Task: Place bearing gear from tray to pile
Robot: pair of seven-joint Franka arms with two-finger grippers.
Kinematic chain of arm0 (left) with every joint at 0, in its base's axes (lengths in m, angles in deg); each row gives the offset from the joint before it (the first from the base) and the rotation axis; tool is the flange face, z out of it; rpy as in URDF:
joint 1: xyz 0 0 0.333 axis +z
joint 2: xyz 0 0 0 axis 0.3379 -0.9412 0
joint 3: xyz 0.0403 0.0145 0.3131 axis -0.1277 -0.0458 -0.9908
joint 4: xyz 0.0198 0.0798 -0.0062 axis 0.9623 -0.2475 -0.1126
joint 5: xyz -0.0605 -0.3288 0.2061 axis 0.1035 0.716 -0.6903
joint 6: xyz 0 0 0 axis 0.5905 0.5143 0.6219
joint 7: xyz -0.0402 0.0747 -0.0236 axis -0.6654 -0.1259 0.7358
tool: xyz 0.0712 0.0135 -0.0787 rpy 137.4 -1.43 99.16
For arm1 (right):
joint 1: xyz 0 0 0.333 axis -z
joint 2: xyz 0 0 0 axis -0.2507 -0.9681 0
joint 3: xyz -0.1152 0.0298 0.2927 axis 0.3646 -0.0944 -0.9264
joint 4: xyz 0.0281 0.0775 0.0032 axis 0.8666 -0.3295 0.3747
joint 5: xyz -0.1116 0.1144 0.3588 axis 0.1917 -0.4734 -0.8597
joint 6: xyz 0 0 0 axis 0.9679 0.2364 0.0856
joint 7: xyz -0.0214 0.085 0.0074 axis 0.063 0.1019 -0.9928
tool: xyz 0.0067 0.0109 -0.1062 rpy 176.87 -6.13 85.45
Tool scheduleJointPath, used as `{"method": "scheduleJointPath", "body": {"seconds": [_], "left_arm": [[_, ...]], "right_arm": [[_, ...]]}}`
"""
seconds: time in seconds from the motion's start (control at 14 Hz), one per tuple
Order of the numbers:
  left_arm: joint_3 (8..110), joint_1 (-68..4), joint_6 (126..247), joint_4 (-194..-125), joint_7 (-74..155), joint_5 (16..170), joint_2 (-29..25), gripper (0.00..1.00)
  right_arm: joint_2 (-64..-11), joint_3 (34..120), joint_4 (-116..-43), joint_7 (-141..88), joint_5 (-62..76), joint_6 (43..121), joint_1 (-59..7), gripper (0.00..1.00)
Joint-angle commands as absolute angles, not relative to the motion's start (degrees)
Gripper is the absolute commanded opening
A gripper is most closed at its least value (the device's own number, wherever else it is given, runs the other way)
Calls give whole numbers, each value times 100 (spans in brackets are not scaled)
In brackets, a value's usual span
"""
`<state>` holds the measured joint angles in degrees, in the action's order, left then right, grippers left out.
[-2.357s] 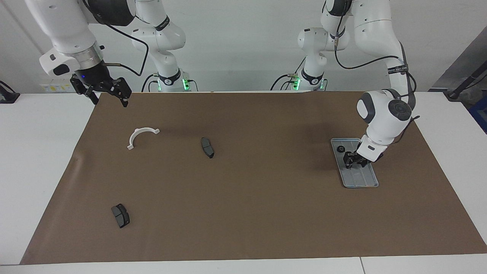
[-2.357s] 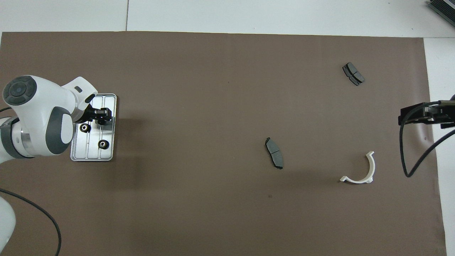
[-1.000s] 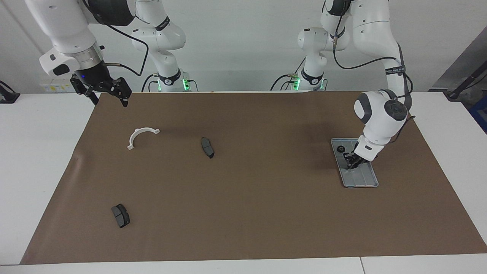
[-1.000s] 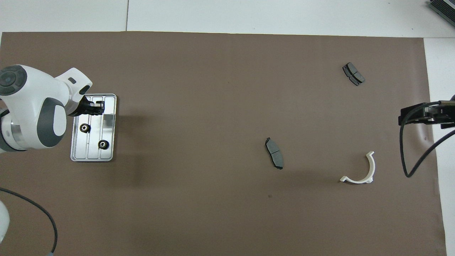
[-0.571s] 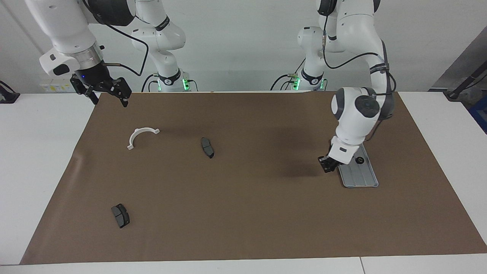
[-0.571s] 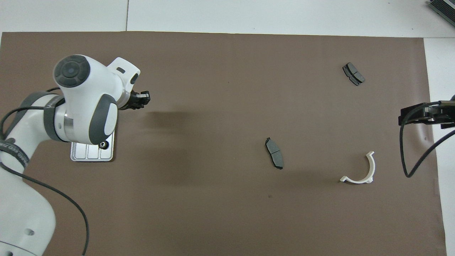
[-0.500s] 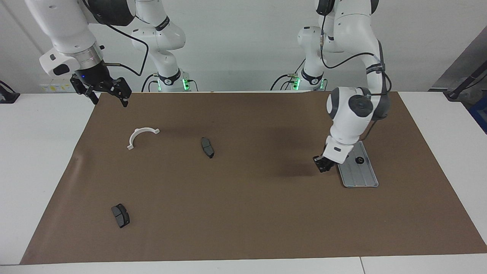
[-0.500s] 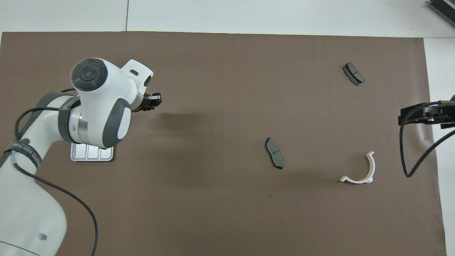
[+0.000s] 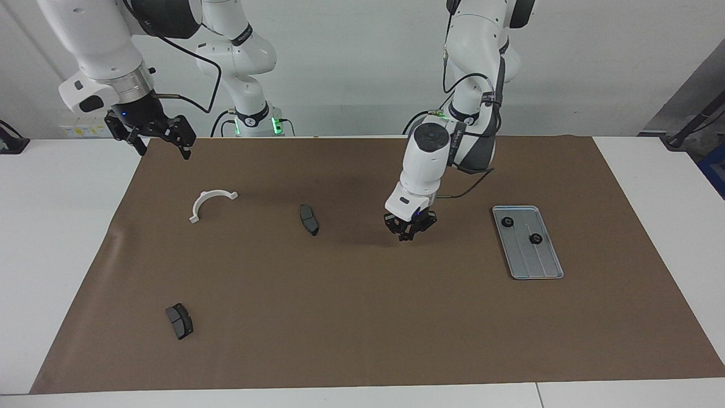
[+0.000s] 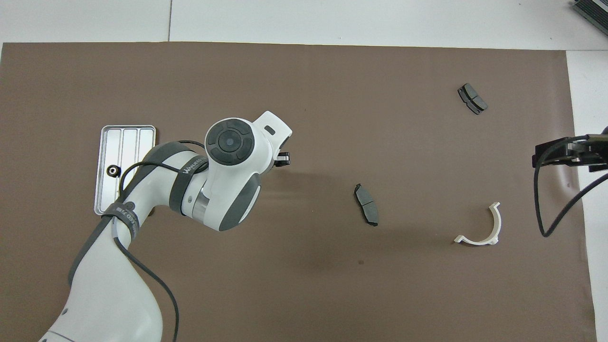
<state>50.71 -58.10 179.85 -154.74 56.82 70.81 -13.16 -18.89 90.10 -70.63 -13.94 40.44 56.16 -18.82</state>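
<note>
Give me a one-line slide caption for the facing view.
Left gripper, any load unclear, over the brown mat between the tray with two gears and a brake pad; right gripper waits, open.

Left arm reaches out over middle of worktop, wrist bent steeply down, left claw [image 9: 409,231] hanging just above surface, fingertips close together; whether anything sits between them cannot be told. Right arm waits raised over corner of worktop at its own end, nearest robots; right claw [image 9: 163,147] pointing down, fingers spread wide, holding nothing.
</note>
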Motion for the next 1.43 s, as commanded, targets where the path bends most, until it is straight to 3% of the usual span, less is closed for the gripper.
{"method": "scheduleJointPath", "body": {"seconds": [0.0, 0.07, 0.14, 0.21, 0.29, 0.57, 1.07, 1.36], "left_arm": [[4957, -6070, 18317, -15565, 5794, 7130, -1426, 28], [4965, -6079, 18334, -15566, 5785, 7130, -1426, 49], [4965, -6080, 18387, -15557, 5776, 7122, -1426, 76], [4965, -6080, 18413, -15548, 5767, 7122, -1435, 95], [4957, -6080, 18414, -15539, 5732, 7122, -1435, 100], [4896, -5870, 18309, -15469, 5706, 7078, -1313, 100], [4886, -3937, 17149, -15495, 3749, 7069, -680, 100], [4878, -3242, 17218, -16328, 3044, 7069, -311, 100]], "right_arm": [[-1817, 9031, -7127, -1557, 3885, 5544, -1874, 100], [-1817, 9031, -7127, -1557, 3885, 5552, -1874, 100], [-1817, 9031, -7127, -1557, 3885, 5544, -1874, 100], [-1817, 9031, -7127, -1548, 3885, 5552, -1874, 100], [-1817, 9031, -7127, -1557, 3885, 5544, -1874, 100], [-1817, 9031, -7127, -1557, 3885, 5544, -1874, 100], [-1817, 9031, -7127, -1557, 3885, 5552, -1874, 100], [-1817, 9031, -7127, -1548, 3885, 5544, -1874, 100]]}}
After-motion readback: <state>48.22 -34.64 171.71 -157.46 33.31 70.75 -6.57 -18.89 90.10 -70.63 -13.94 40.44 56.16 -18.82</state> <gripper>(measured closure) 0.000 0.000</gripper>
